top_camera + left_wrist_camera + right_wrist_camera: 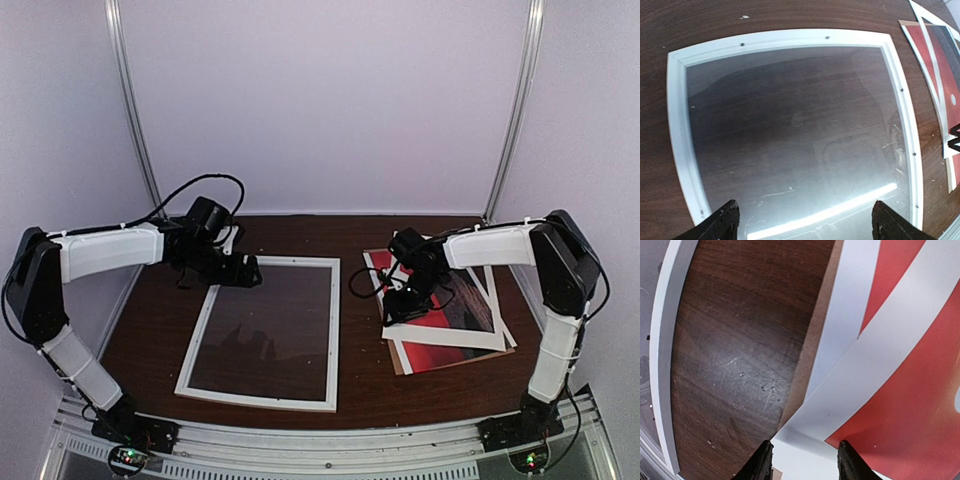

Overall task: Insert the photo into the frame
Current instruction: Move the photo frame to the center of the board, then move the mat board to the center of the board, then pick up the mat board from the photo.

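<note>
The frame (336, 330) is a thin white rectangle lying flat at centre-left, with a clear sheet (265, 335) inside it. My left gripper (250, 272) hovers over its far left corner; in the left wrist view this gripper (802, 222) stands wide open above the frame (680, 125), holding nothing. The red photo (450, 356) lies in a stack at the right, partly under a white mat (450, 338). My right gripper (397, 310) is at the stack's left edge. In the right wrist view it (805, 462) is part open, its fingers either side of a corner of the mat (880, 365), beside the photo (920, 390).
A brown backing board (812, 345) lies under the stack, its edge showing on the dark wood table (740, 340). The frame's edge (662, 365) is close on the left of the stack. White walls with metal posts (135, 110) enclose the table.
</note>
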